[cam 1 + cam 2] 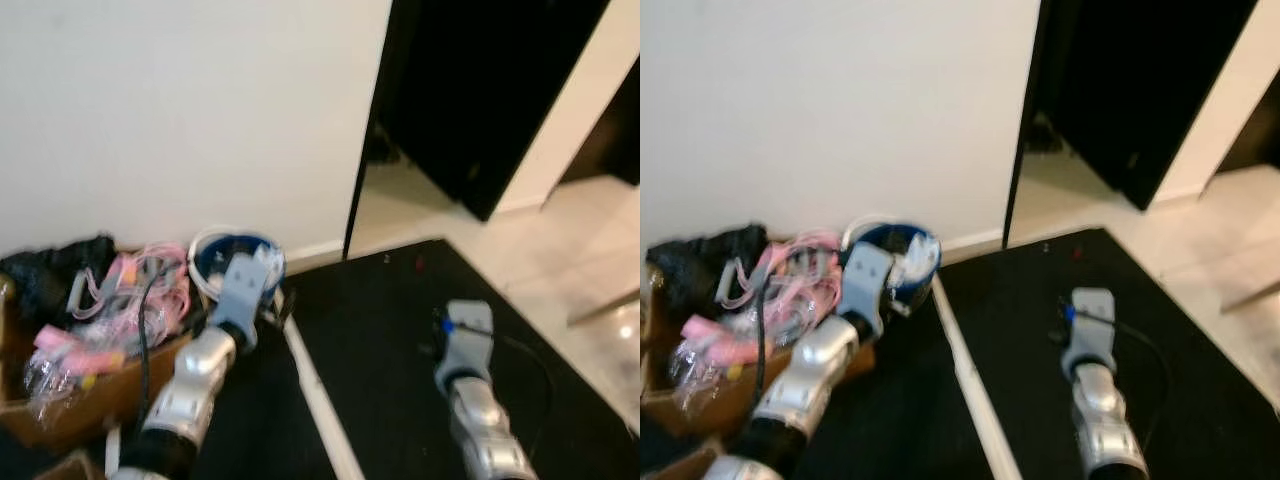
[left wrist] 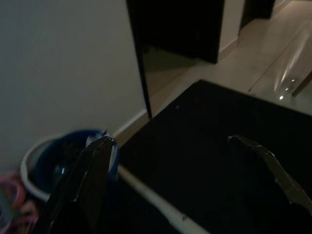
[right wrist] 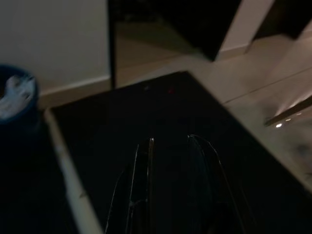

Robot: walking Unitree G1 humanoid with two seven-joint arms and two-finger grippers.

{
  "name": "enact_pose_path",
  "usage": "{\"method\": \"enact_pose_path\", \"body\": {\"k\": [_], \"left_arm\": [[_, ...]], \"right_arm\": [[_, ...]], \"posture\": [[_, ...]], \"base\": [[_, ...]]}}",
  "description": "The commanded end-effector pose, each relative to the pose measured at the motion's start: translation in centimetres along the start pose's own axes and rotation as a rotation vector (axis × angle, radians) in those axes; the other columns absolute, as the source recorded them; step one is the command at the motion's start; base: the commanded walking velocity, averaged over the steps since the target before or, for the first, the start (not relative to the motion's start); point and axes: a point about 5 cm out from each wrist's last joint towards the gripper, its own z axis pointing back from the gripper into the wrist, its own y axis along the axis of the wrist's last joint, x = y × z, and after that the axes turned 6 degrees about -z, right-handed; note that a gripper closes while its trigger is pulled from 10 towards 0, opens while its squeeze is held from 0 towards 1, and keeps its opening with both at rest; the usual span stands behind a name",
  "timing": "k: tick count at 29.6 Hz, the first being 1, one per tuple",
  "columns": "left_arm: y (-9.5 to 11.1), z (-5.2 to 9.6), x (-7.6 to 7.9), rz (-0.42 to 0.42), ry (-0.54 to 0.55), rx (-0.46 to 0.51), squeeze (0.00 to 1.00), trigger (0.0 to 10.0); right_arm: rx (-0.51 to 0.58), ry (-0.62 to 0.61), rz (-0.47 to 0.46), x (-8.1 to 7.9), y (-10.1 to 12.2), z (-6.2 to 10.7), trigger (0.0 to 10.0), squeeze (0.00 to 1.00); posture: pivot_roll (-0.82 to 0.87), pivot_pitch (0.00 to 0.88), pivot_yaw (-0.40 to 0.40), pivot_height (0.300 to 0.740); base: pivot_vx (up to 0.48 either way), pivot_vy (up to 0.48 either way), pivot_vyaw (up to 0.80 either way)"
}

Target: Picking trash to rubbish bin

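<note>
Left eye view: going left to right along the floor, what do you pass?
Cardboard box of pink clutter → left arm → blue bin → white floor strip → black mat → right arm → pale tiles.

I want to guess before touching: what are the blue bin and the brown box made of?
The blue bin looks like plastic lined with a shiny blue bag; its white rim is smooth. The brown box looks like matte cardboard, with bent, soft edges. Blur makes both guesses.
</note>
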Motion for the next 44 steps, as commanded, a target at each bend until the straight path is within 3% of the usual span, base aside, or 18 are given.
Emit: {"method": "enact_pose_path", "body": {"k": [1, 44], "left_arm": [[-0.65, 0.33, 0.22, -0.001, 0.0, -0.02, 0.0, 10.0], [-0.74, 0.35, 0.53, 0.031, 0.029, -0.006, 0.0, 10.0]], "right_arm": [[-0.035, 0.002, -0.004, -0.24, -0.89, 0.43, 10.0, 0.0], [-0.055, -0.015, 0.007, 0.51, -1.06, 0.44, 10.0, 0.0]], "posture": [[-0.08, 0.043, -0.011, 0.74], [-0.09, 0.024, -0.024, 0.74]], "base": [[0.0, 0.0, -0.8], [0.0, 0.0, -0.8]]}}
